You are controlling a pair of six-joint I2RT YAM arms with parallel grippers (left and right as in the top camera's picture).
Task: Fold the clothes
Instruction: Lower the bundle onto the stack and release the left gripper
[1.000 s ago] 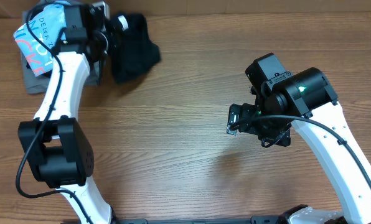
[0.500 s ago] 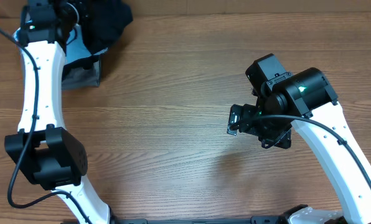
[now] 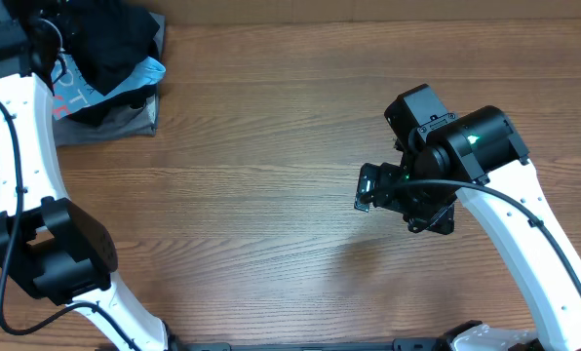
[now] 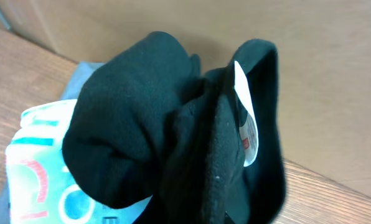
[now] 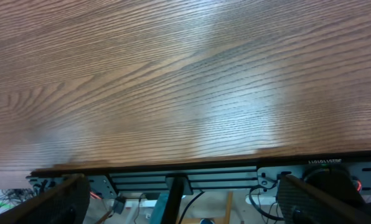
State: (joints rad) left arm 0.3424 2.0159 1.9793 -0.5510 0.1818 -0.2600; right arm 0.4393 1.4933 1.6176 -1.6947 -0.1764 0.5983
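Two arms on show, and only one is doing any work. Up in the far left corner the left gripper (image 3: 52,39) is pinched together with its fingers buried in cloth. By the look of the wrist view it's clamped on a bunch of the black T-shirt (image 4: 148,124). That shirt sits crumpled in a heap on top of the light blue shirt (image 3: 73,93) and the grey garment (image 3: 115,122), not flat, not spread, its white neck label (image 4: 244,118) poking out of the folds. The right gripper (image 3: 368,185) hangs over bare table (image 3: 271,146) right of centre, fingers wide apart, nothing between them. So folding proper hasn't started; the job in hand, I'd say, is getting that black shirt off the open wood and onto the pile. To do it well, lift high enough that the trailing cloth clears the two garments below, so neither gets dragged along. Carry it over the pile in the far left corner. Lay it down rather than drop it, letting the fabric trail out flat. A bunched grip like this likely takes several layers, so expect twisting. The right gripper can stay where it is, and that label is a handy marker for the collar.
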